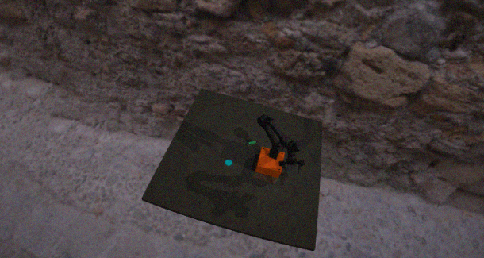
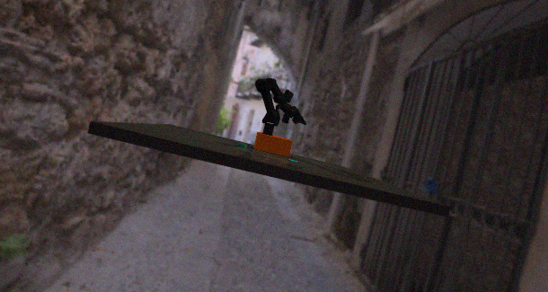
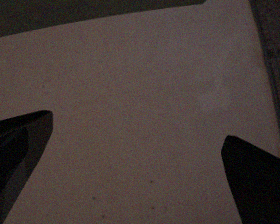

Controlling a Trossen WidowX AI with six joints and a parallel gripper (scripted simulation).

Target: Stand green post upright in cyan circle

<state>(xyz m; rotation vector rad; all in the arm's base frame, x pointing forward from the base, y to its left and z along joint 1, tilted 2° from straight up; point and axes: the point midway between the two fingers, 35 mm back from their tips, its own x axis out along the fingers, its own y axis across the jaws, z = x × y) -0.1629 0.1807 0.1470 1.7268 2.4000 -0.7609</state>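
The green post (image 1: 252, 142) (image 2: 243, 145) lies on its side on the dark board, a little off one side of the orange base. The cyan circle (image 1: 228, 163) (image 2: 293, 161) is a flat disc on the board, apart from the post, with nothing standing on it. My gripper (image 1: 301, 164) (image 2: 304, 123) (image 3: 140, 132) is open and empty, raised above the board and away from both the post and the circle. The wrist view shows the two dark fingertips wide apart, with neither post nor circle in sight.
The orange base (image 1: 269, 165) (image 2: 273, 145) carries the black arm, which is folded back over it. The dark board (image 1: 178, 187) (image 2: 148, 136) has free edges all round. Shadows fall across it. A stone wall and pale ground form the background.
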